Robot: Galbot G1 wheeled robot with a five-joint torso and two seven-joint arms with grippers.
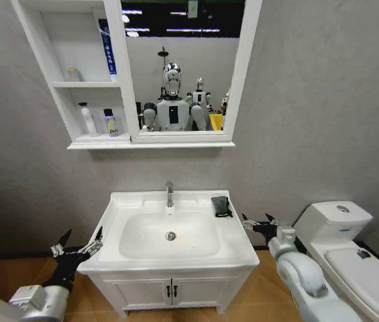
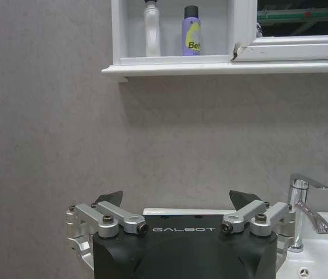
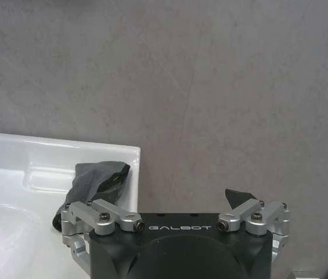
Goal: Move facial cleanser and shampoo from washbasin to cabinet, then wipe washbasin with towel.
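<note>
The white washbasin (image 1: 236, 245) stands below the mirror, and the dark folded towel (image 1: 221, 206) lies on its back right rim. In the right wrist view the towel (image 3: 97, 180) sits on the rim's corner, just ahead of my right gripper (image 3: 175, 199). That right gripper (image 1: 259, 223) hovers open beside the basin's right edge. My left gripper (image 1: 78, 245) hangs open off the basin's left edge. On the lowest shelf of the cabinet (image 1: 95, 141) stand a white bottle (image 1: 87, 119) and a purple bottle (image 1: 111, 123). I cannot tell which is the facial cleanser and which the shampoo.
A chrome tap (image 1: 170, 193) rises at the basin's back. A blue tube (image 1: 106, 50) and a small jar (image 1: 74, 74) occupy the upper shelf. A white toilet (image 1: 340, 241) stands close on the right. The vanity doors (image 1: 169, 290) are below the basin.
</note>
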